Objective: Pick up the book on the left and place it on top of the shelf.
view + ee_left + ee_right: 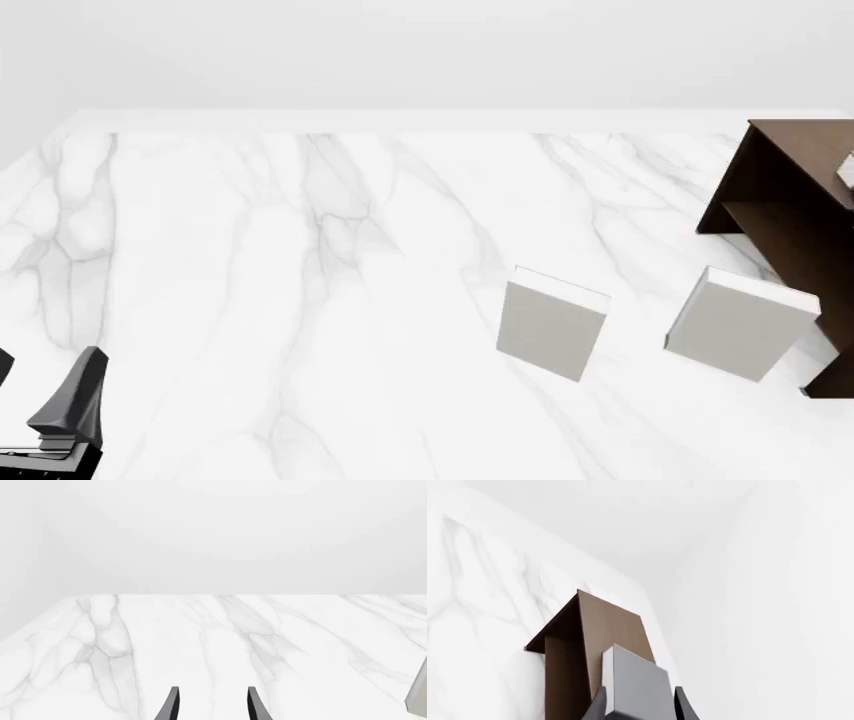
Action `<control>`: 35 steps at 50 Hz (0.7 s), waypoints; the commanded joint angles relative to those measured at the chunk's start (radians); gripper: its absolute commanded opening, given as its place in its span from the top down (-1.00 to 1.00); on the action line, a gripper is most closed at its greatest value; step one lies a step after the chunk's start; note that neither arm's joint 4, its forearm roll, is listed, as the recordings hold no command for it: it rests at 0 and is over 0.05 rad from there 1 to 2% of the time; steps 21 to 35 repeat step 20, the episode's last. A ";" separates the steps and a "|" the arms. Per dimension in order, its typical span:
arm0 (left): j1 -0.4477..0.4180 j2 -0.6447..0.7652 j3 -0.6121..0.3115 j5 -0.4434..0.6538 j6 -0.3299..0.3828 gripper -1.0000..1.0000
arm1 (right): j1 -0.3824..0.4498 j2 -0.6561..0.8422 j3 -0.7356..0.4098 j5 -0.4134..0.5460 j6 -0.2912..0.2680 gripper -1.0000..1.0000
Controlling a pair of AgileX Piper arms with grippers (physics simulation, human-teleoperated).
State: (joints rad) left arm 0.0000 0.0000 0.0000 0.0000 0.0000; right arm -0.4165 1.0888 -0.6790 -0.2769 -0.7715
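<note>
In the right wrist view my right gripper point(640, 706) is open around the book point(637, 682), which looks mid grey here, with a pale page edge on one side. It is at the flat top of the dark brown shelf point(610, 625); I cannot tell whether it touches. In the front view the shelf point(787, 205) stands at the far right, and only a small corner of the book point(846, 170) shows above it at the frame edge. My left gripper point(213, 703) is open and empty, low over the table near its front left point(43, 388).
Two light grey books stand upright on the marble table, one right of centre point(551, 325) and one beside the shelf point(738, 325). A grey book edge point(419, 695) shows at the side of the left wrist view. A white wall rises behind the table.
</note>
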 commanded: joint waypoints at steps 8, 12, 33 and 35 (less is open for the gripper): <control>0.000 0.000 0.000 0.000 0.000 -1.00 | 0.037 -0.128 0.019 0.019 0.104 -1.00; 0.000 0.000 0.000 0.000 0.000 -1.00 | 0.030 -0.170 0.029 -0.015 0.146 -1.00; 0.000 0.000 0.000 0.000 0.000 -1.00 | 0.051 -0.199 0.075 -0.038 0.209 -1.00; 0.000 0.000 0.000 0.000 0.000 -1.00 | 0.051 -0.199 0.075 -0.038 0.209 -1.00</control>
